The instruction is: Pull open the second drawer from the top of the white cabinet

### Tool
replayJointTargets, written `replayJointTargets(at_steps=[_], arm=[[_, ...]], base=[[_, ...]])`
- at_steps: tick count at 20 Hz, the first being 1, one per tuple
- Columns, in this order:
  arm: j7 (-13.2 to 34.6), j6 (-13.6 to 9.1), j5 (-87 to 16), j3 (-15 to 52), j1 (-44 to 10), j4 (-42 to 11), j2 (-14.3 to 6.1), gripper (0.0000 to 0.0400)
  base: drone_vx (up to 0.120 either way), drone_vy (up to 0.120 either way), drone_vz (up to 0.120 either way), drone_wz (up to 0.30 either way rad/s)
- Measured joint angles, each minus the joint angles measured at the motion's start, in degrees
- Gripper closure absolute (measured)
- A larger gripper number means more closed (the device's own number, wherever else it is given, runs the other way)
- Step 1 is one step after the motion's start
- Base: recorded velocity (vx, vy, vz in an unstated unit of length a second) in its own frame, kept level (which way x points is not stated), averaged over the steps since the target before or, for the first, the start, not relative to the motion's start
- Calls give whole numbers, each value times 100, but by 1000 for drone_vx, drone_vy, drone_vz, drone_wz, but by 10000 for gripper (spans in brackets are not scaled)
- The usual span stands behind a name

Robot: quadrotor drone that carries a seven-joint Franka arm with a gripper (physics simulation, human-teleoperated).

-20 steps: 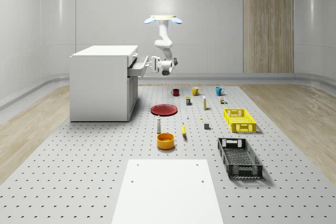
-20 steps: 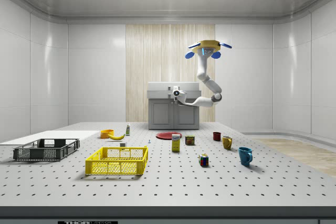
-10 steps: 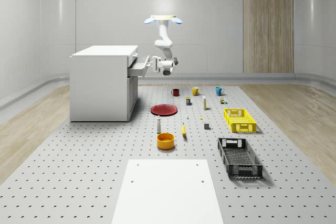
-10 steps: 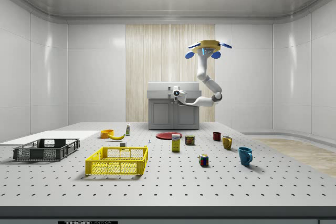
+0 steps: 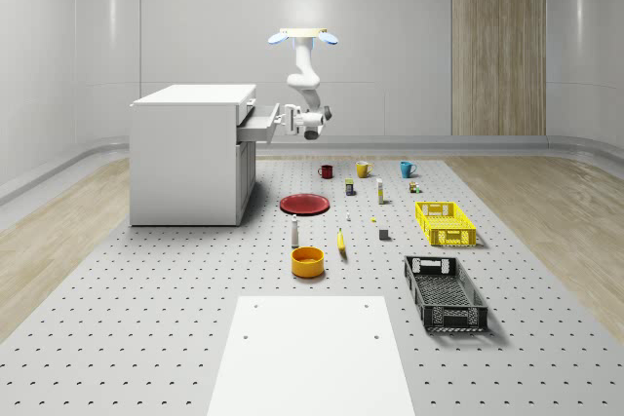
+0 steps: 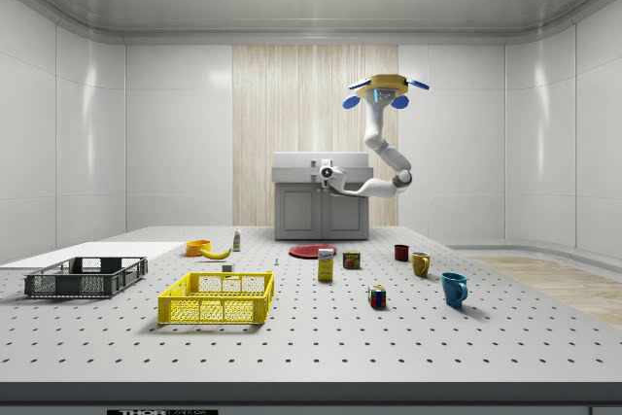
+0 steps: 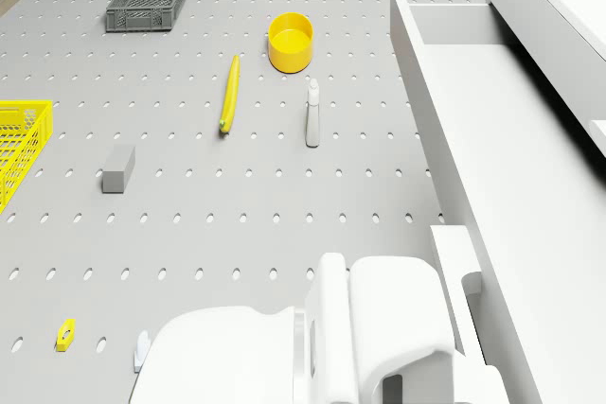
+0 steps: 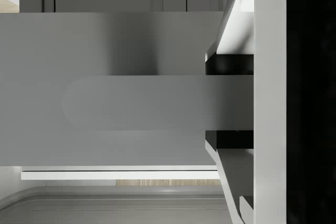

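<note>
The white cabinet (image 5: 190, 153), a plain matte box, stands at the perforated gray desk (image 5: 146, 338)'s far end, on the whole-scene view's left. Its drawer (image 5: 255, 125) just below the top juts out toward the whole-scene view's right, a long shallow tray whose long axis runs across the cabinet's front. The drone (image 5: 303, 37), yellow with blue rotors, hovers above and beside the cabinet, over the desk. Its glossy jointed arm (image 5: 306, 85) bends down to the drawer front. The jaws (image 8: 229, 102) sit narrowly closed on the flat, round-ended handle (image 8: 136, 103), a dark pad on each side. At 5 o'clock from the cabinet in the whole-scene view lie a round red plate (image 5: 304, 204) and a yellow bowl (image 5: 307, 261).
</note>
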Motion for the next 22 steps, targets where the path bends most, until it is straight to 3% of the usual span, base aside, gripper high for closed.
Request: replayJointTargets(at_steps=[12, 22], arm=[[84, -124, -340, -369, 66, 58, -93, 289], [153, -384, -805, -879, 97, 199, -179, 292]], base=[[0, 0, 0, 0], [0, 0, 0, 0]])
